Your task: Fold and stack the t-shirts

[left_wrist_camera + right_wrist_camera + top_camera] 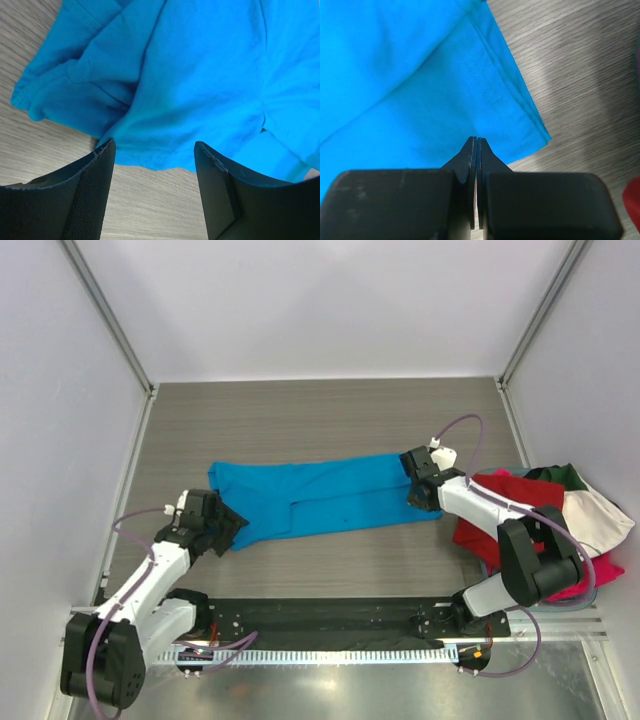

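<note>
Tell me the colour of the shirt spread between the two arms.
The t-shirt is bright blue, clearest in the top external view.

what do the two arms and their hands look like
The left arm and right arm have white links, black joints and bases, and a thin lilac cable looping to the wrist. The left hand and right hand have flat matt black fingers.

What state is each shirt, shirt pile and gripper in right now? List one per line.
Blue shirt: spread on the table, partly folded, not stacked.
Shirt pile: loose unfolded heap at the table's right edge.
Left gripper: open, over the blue shirt's hem.
Right gripper: shut, at the blue shirt's other end.
</note>
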Available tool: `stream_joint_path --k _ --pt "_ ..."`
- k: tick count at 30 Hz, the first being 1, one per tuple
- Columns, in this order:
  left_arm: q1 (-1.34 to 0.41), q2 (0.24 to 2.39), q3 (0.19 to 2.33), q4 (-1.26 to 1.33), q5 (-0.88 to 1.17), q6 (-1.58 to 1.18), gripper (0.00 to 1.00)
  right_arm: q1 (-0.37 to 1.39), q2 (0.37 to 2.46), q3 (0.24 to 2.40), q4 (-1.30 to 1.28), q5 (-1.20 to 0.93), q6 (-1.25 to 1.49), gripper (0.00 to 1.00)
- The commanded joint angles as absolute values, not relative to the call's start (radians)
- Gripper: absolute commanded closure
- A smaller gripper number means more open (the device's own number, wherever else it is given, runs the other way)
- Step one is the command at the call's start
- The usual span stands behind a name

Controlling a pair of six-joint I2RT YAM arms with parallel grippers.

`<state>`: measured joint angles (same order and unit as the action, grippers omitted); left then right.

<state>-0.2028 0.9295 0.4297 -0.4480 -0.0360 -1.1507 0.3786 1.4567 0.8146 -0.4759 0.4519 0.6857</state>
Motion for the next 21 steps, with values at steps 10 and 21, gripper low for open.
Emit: stream_joint_path --k 10,21 --pt "-0.206 1.109 0.466 -0.348 -0.146 -1.230 0.37 0.354 1.545 0.802 -0.431 0.476 0.703 0.99" --pt "-0.193 1.367 0.554 -0.187 -0.193 -1.229 0.39 0.385 1.482 0.718 -0.472 0.362 0.736 0.99"
